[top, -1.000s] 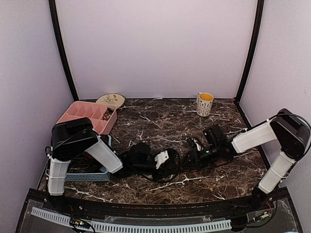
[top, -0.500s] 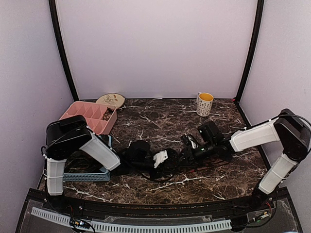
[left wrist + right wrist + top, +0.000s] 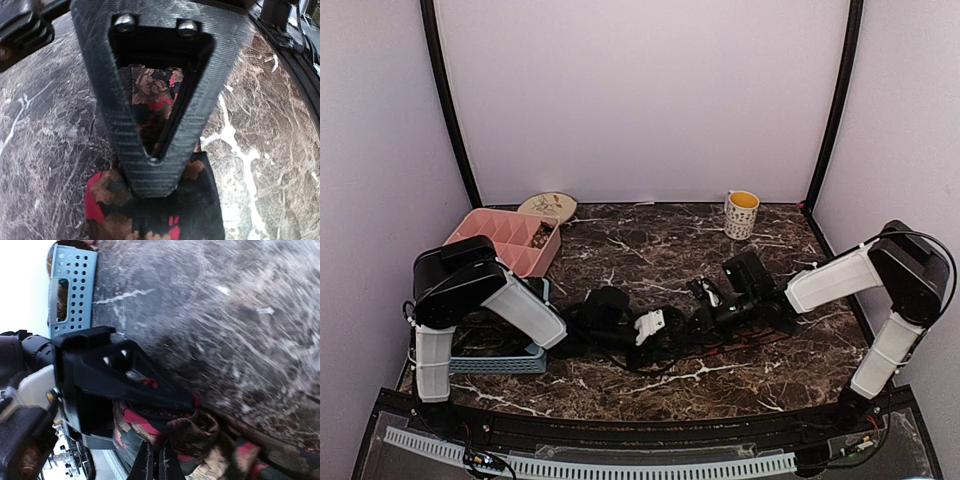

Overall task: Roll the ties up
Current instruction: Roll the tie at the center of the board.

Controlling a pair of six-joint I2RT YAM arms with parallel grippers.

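Note:
A dark tie with red and brown patterning [image 3: 160, 220] lies on the marble table between my two grippers. In the left wrist view my left gripper [image 3: 152, 165] is shut on it, with fabric showing between the fingers and spreading out below them. In the right wrist view my right gripper [image 3: 155, 462] is pinched on a bunched fold of the same tie [image 3: 200, 435], right beside the black left gripper [image 3: 115, 375]. In the top view the left gripper [image 3: 667, 330] and right gripper [image 3: 704, 321] nearly meet at the table's middle, and the tie there is mostly hidden.
A pink divided tray [image 3: 505, 238] and a patterned fan-shaped plate [image 3: 547, 206] sit at the back left. A blue perforated basket [image 3: 500, 355] is under the left arm and shows in the right wrist view [image 3: 75, 285]. A spotted mug [image 3: 741, 213] stands at the back right.
My right gripper has moved left and a little away from me, closing up on the left gripper. The left gripper has stayed nearly in place.

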